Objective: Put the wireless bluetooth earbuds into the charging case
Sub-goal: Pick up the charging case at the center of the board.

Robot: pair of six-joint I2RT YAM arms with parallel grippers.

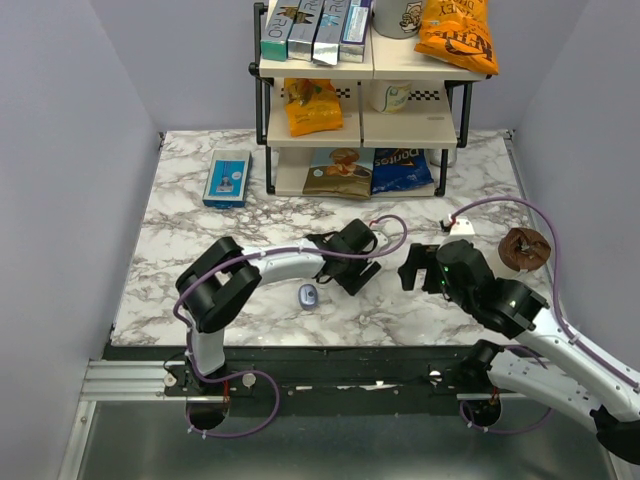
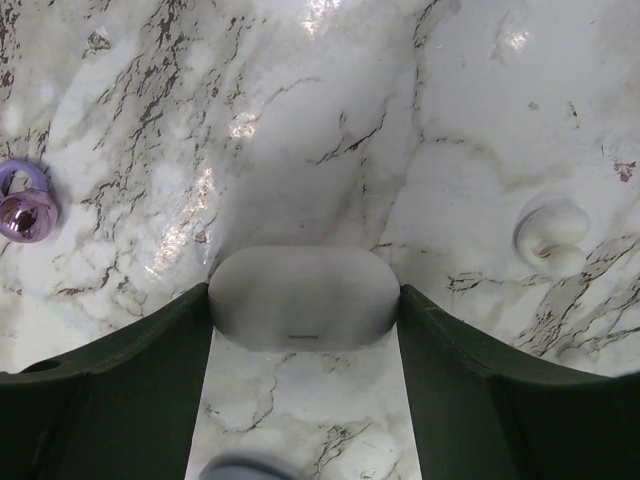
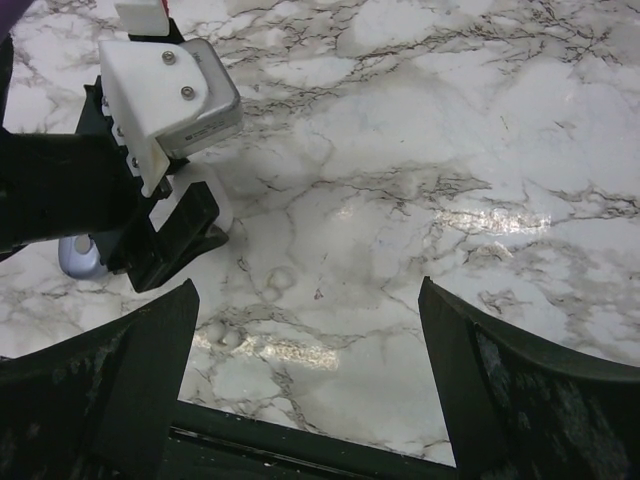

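Left wrist view puts the charging case [image 2: 300, 295] dead centre: a pale grey-white pebble lying on its long side on the marble bench [image 2: 300, 120]. It is pinched at both ends between the dark fingers [image 2: 130, 380] of the left pincer [image 2: 305, 310], and each finger touches it. To the right of the case and well apart from it, a white earbud [image 2: 550, 235] lies on the bench. Far to the left, at the frame edge, sits a purple earbud [image 2: 24, 205], a glossy bead under a lilac loop. The top external view shows a second small oval [image 1: 308, 294], bluish-grey with a darker middle, lying free just beside the left pincer on its near side; in that view the pincer's body hides the case itself. The right pincer [image 1: 418, 266] hangs near the left one and faces it; the right wrist view shows its jaws spread wide with nothing between them. Farther out are a chocolate doughnut [image 1: 524, 248] near the right edge, a blue box [image 1: 227, 178] at the back left, and a shelf rack [image 1: 265, 110] of snack bags at the back.
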